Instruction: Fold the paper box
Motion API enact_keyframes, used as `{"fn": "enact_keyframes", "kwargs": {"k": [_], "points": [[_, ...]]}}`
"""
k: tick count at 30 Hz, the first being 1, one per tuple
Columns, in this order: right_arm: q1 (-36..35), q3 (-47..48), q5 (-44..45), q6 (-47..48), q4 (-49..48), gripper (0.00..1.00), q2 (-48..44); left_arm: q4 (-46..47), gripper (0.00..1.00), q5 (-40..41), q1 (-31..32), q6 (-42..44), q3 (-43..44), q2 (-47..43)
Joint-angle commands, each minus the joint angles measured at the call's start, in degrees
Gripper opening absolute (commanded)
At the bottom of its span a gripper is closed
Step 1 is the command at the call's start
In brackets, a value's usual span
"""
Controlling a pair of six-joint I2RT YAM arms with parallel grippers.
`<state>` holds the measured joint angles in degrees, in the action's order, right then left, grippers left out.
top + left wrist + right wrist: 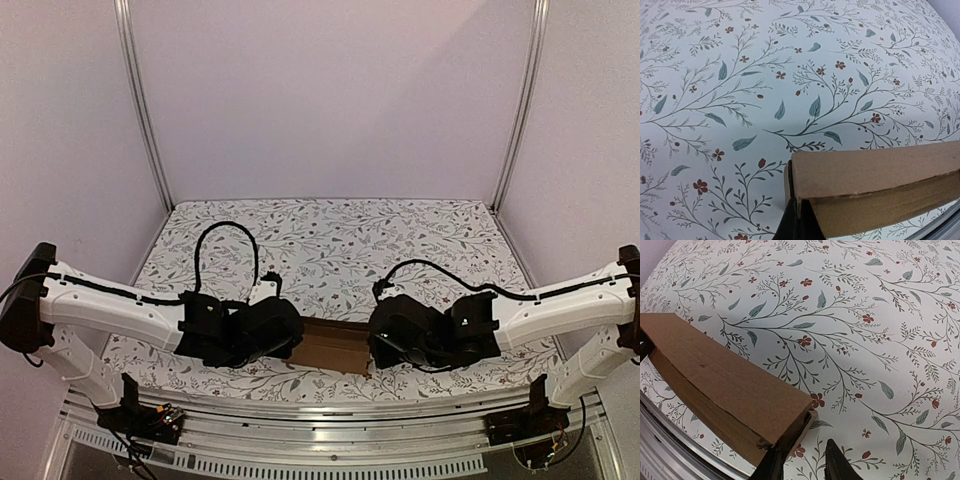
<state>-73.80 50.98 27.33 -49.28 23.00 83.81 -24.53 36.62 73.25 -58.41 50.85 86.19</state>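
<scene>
One brown paper box (335,345) lay shut and shallow, lid down, with the near edge of the flowered desk (330,240) running just beside it. By the look of it the folding was close to done: walls up, top flat, no loose flaps spread out around it. A pale scrap showed at the box's right-end corner, and I could not tell whether it was a tab left untucked. If so, pressing it home and letting go was what remained.

My left fingers (790,227) were pressed together against the box's left corner; whether they pinched any cardboard I could not tell. My right fingers (837,462) stood spread at the box's right end, with bare cloth between them, gripping nothing.

The count: one box, one desk, two arms.
</scene>
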Motion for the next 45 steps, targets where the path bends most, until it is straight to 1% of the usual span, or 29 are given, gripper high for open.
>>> {"fn": "enact_keyframes", "kwargs": {"k": [1, 8, 13, 19, 24, 32, 33, 36, 38, 43, 45], "points": [[0.2, 2.6, 0.4, -0.6, 3.5, 0.28, 3.2, -1.8, 0.00, -1.4, 1.0, 0.5, -0.1, 0.9], [-0.3, 3.2, 1.3, -1.3, 7.3, 0.23, 5.8, -1.8, 0.00, -1.2, 1.0, 0.6, -0.3, 0.8], [-2.4, 6.1, 4.8, -1.7, 13.7, 0.20, 8.4, -1.8, 0.00, -1.0, 1.0, 0.6, -0.3, 0.6], [-2.9, 5.6, 5.4, -2.9, 14.2, 0.10, 8.6, -1.7, 0.00, -1.0, 1.0, 0.5, -0.6, 0.6], [-2.8, 4.3, 6.1, -3.9, 14.2, 0.06, 6.8, -1.6, 0.00, -0.9, 1.0, 0.3, -1.0, 0.3], [-2.9, 4.5, 6.5, -4.1, 13.0, 0.06, 6.0, -1.4, 0.00, -1.0, 1.0, 0.1, -1.4, 0.2], [-2.9, 4.8, 6.9, -3.9, 12.8, 0.07, 5.8, -1.3, 0.00, -1.0, 1.0, 0.1, -1.4, 0.1], [-2.8, 7.0, 8.1, -2.5, 11.9, 0.17, 4.4, -1.2, 0.00, -1.1, 1.0, 0.1, -1.3, 0.3], [-2.8, 8.4, 8.9, -1.2, 10.9, 0.21, 3.1, -1.1, 0.00, -1.2, 1.0, 0.1, -1.2, 0.5], [-2.8, 10.7, 10.1, 3.1, 10.3, 0.22, -0.1, -1.2, 0.00, -1.1, 1.0, 0.1, -1.4, 0.3], [-2.8, 11.0, 10.7, 3.9, 10.2, 0.20, -1.3, -1.1, 0.00, -1.1, 1.0, 0.1, -1.4, 0.3]]}}
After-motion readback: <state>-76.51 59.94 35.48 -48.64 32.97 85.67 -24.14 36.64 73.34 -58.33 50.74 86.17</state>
